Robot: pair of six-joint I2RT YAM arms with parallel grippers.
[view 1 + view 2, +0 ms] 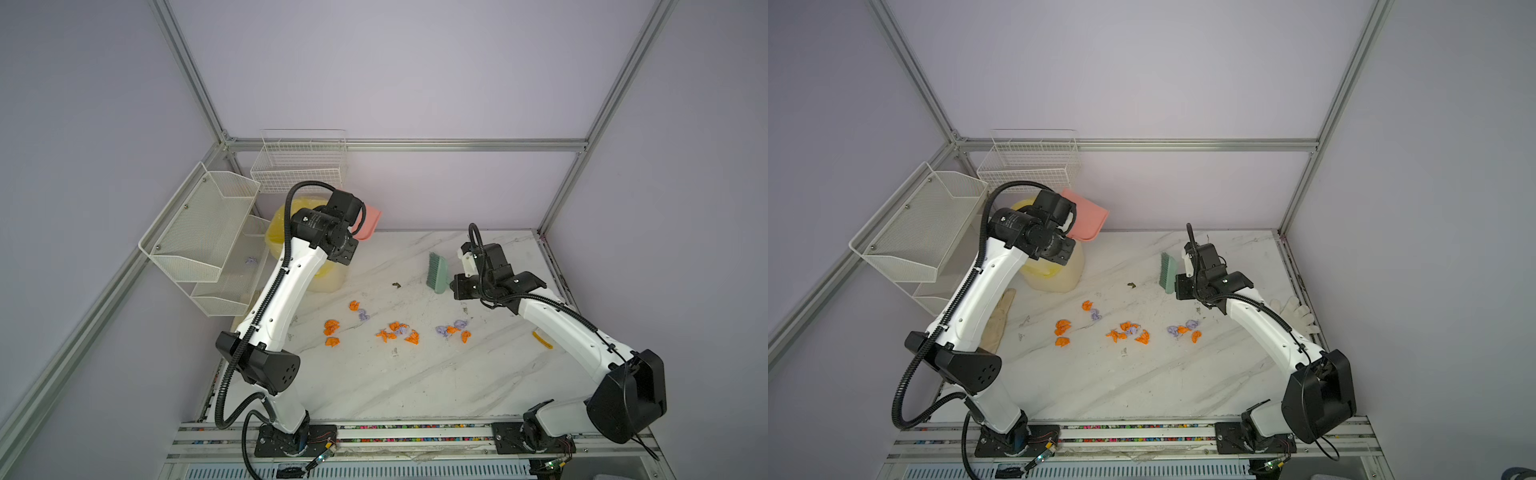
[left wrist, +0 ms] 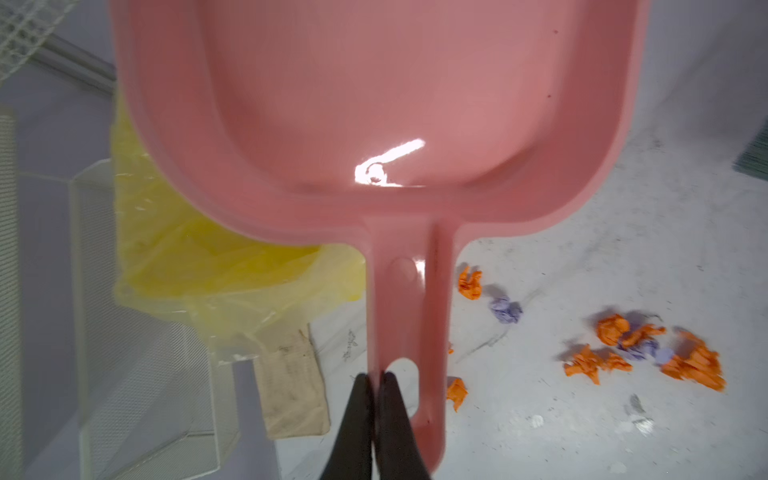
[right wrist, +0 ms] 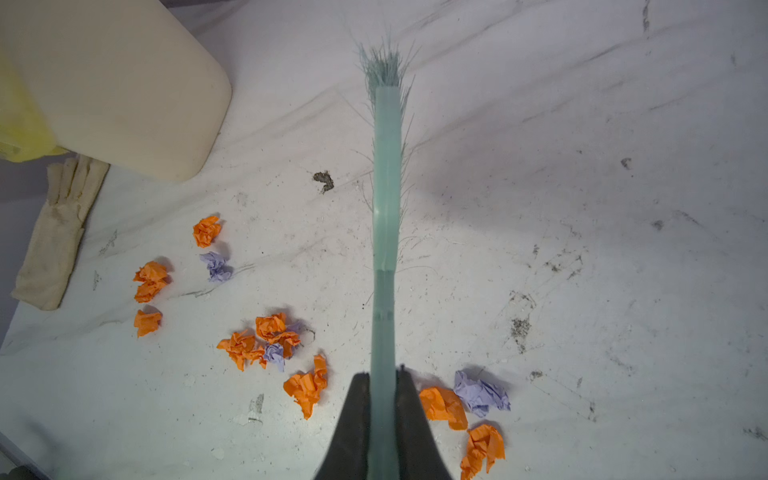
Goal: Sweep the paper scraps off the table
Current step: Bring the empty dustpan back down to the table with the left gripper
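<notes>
**Dustpan aloft, brush gripped, scraps strewn mid-table**

At far left, white wire racks (image 1: 199,232) hang on the wall. Beside them stands a cream bin (image 1: 1059,278) lined with yellow plastic, and a beige glove (image 3: 58,237) lies at the table's left edge. My left gripper (image 2: 376,376) is pinched tight on the handle end of the pink dustpan (image 2: 374,104), which I hold raised, partly over the bin.

Across the middle of the table (image 1: 415,382), the paper scraps (image 1: 397,326), orange and lilac, lie in loose clusters strung from left to right.

Further right and nearer the back wall, my right gripper (image 3: 384,374) is closed firmly on the handle of the green brush (image 3: 386,166). I cannot tell whether its bristles touch the marble. A pale glove (image 1: 1296,313) rests at the right edge.
</notes>
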